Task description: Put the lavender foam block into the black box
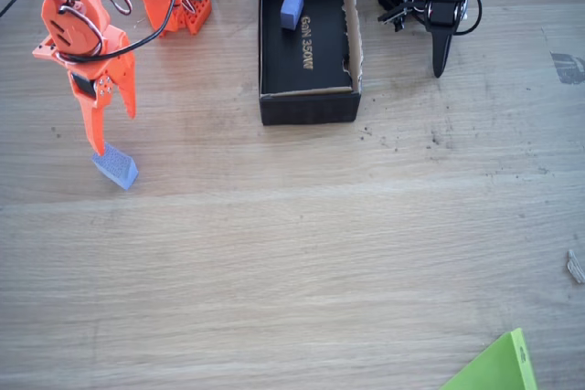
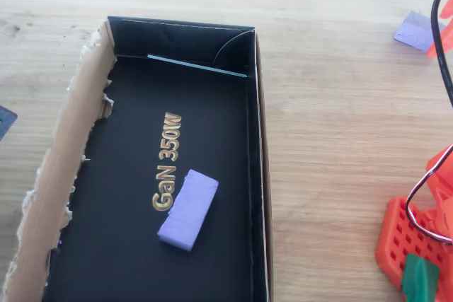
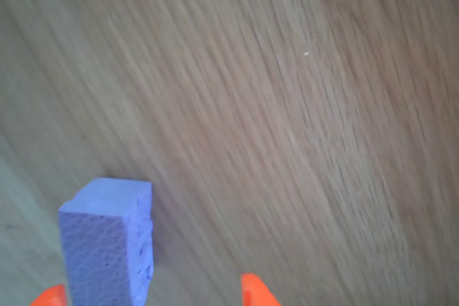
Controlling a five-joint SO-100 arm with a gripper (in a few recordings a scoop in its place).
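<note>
Tool (image 1: pixel 111 134) astride lavender foam block (image 1: pixel 115 167), open tbl around.

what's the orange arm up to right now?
The orange arm's hand is down at the lavender foam block, which sits on the wooden table well to the left of the black box in the fixed view. In the wrist view the block stands next to one orange fingertip, with the other fingertip well apart, so the hand looks open and not clamped yet. A deeper blue-violet block already lies inside the box.
</note>
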